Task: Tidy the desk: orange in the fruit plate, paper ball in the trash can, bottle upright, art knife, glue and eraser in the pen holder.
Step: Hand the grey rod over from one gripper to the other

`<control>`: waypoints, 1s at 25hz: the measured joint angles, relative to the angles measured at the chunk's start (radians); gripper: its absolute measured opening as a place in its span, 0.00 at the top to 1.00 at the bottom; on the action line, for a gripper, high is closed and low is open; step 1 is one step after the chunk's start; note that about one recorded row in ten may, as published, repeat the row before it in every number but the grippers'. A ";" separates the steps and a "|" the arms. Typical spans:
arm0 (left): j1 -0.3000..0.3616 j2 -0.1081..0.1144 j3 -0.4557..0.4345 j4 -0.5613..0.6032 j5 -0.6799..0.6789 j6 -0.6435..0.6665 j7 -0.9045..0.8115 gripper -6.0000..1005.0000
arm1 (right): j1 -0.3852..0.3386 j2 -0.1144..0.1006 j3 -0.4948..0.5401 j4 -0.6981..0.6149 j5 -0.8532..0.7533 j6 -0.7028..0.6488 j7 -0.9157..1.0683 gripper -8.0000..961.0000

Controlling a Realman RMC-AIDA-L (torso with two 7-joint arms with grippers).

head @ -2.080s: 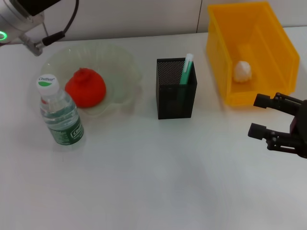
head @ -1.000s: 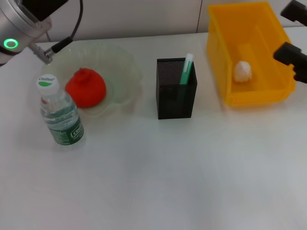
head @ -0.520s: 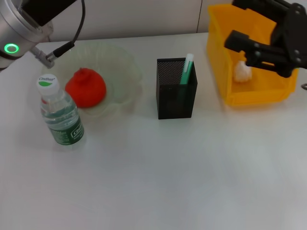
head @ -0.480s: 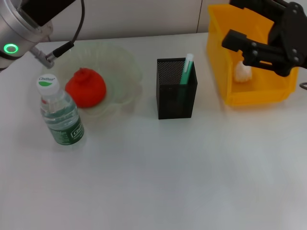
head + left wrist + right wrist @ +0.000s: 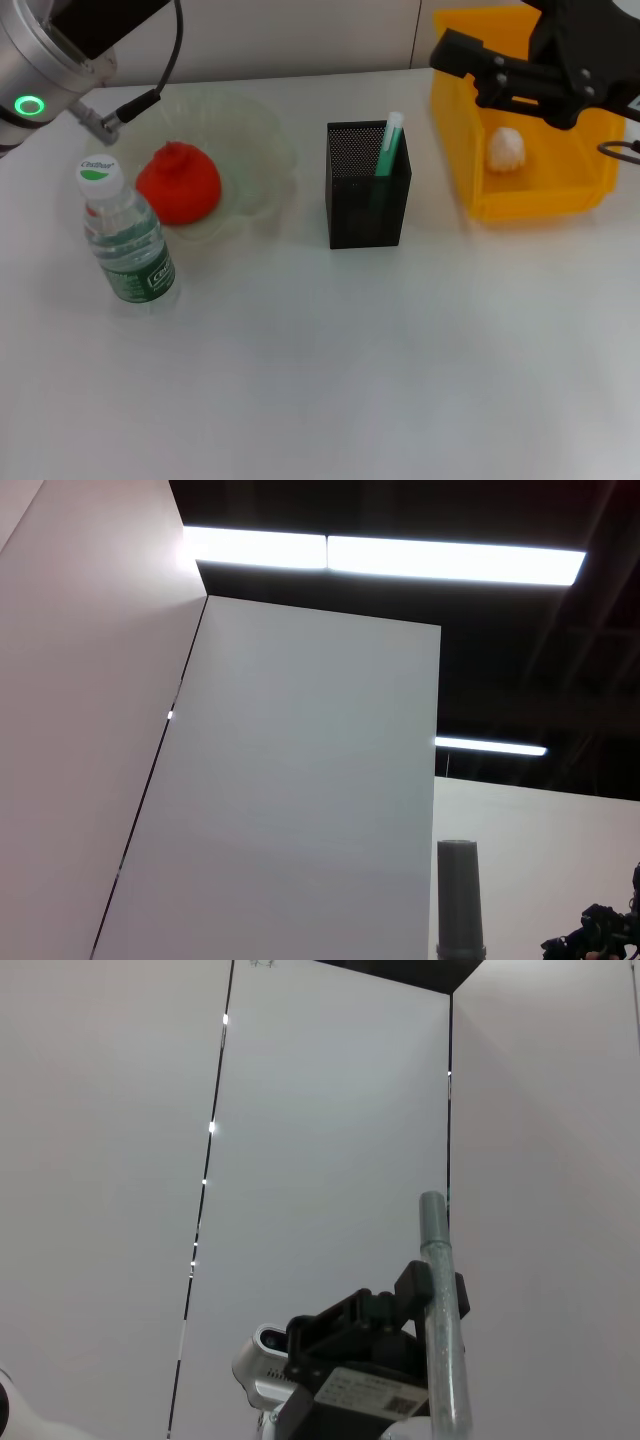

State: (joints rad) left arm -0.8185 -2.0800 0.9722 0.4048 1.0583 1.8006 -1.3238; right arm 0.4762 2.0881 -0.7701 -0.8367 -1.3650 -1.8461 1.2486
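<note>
The orange [image 5: 178,183] lies in the pale green fruit plate [image 5: 262,130] at the back left. Just in front of it the bottle [image 5: 125,232] stands upright. At the middle, the black mesh pen holder [image 5: 367,190] holds a long green stick [image 5: 388,145]; I cannot tell whether that is the art knife or the glue. The eraser is out of view. Inside the yellow trash can [image 5: 545,200] at the back right sits the paper ball [image 5: 506,148]. My right gripper [image 5: 462,72] hangs open and empty high over the trash can. The left arm's wrist [image 5: 30,70] shows, at the top left.
A white desk [image 5: 330,360] stretches bare across the front. Both wrist views point up at walls and ceiling lights, with a long stick, held in my left gripper, in the right wrist view.
My right gripper has risen from low at the desk's right front to high above the trash can, drifting left. The left arm shifted slightly. Objects on the desk stayed put.
</note>
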 joint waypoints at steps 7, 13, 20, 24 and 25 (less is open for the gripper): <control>-0.002 0.000 0.000 0.000 0.000 0.000 0.001 0.86 | 0.022 0.000 0.000 0.008 0.009 0.002 0.001 0.15; -0.002 0.000 0.001 -0.003 0.000 0.000 0.002 0.86 | 0.044 0.000 -0.014 0.029 0.023 0.020 -0.001 0.15; 0.000 0.000 0.027 -0.037 -0.055 0.009 0.015 0.86 | 0.047 0.000 -0.112 0.037 0.090 0.078 -0.040 0.15; 0.006 0.000 0.080 -0.049 -0.144 0.015 0.024 0.86 | 0.045 0.000 -0.151 0.039 0.113 0.096 -0.058 0.15; 0.007 0.000 0.084 -0.055 -0.161 0.015 0.024 0.86 | 0.045 0.000 -0.153 0.041 0.116 0.097 -0.063 0.15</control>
State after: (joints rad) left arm -0.8119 -2.0800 1.0564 0.3499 0.8975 1.8158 -1.2997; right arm 0.5211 2.0876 -0.9231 -0.7956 -1.2486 -1.7488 1.1860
